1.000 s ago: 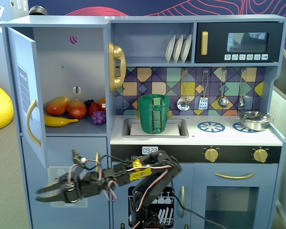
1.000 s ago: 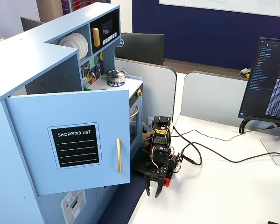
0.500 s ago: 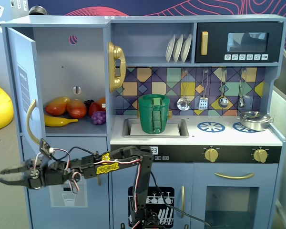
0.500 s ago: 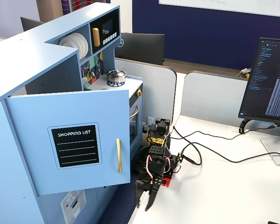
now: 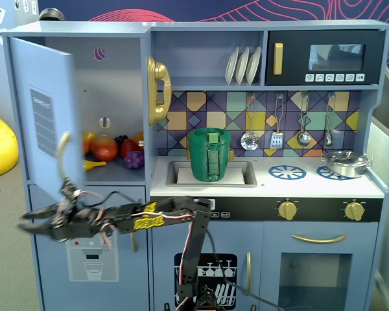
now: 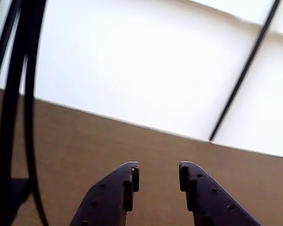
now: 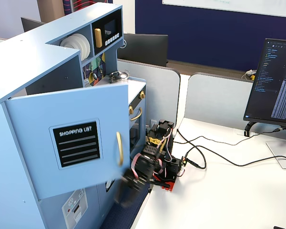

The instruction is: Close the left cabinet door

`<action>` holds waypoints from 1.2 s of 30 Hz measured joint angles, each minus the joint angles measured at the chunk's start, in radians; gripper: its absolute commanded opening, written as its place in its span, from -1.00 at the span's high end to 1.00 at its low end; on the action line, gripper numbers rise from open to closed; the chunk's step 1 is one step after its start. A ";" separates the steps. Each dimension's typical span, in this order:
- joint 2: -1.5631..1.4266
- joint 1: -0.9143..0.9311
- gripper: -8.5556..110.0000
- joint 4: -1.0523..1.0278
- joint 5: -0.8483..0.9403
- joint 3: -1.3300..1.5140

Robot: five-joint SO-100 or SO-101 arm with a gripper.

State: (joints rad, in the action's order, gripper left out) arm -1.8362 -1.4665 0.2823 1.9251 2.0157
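Observation:
The left cabinet door (image 5: 42, 123) stands wide open, swung out from the toy kitchen. In the other fixed view its outer face (image 7: 47, 119) shows the black "SHOPPING LIST" chalkboard (image 7: 76, 143) and the curved gold handle (image 7: 119, 149). The handle also shows in the front fixed view (image 5: 63, 155). My gripper (image 5: 23, 220) is open and empty, stretched out low, just below the door's bottom edge near the handle's lower end. It is blurred in the side fixed view (image 7: 126, 188). In the wrist view the gripper (image 6: 158, 172) has its jaws apart with nothing between them; the door is out of that view.
The open compartment holds toy fruit (image 5: 110, 148). Below is the door with the dispenser graphic (image 5: 91, 259). A gold phone (image 5: 157, 91) hangs beside the compartment, and a green basket (image 5: 211, 154) sits in the sink. Cables (image 7: 219, 157) and a monitor (image 7: 276, 81) are on the white desk.

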 measured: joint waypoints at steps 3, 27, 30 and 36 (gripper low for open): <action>-0.132 0.132 0.86 0.000 -0.020 0.133; -1.118 0.873 0.86 -0.904 -0.262 0.689; -1.144 1.081 0.86 -1.173 -0.265 0.788; -1.226 1.356 0.86 -1.496 -0.290 0.977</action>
State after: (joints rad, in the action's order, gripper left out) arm -3.0618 -0.1104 -1.2134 1.6352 2.9928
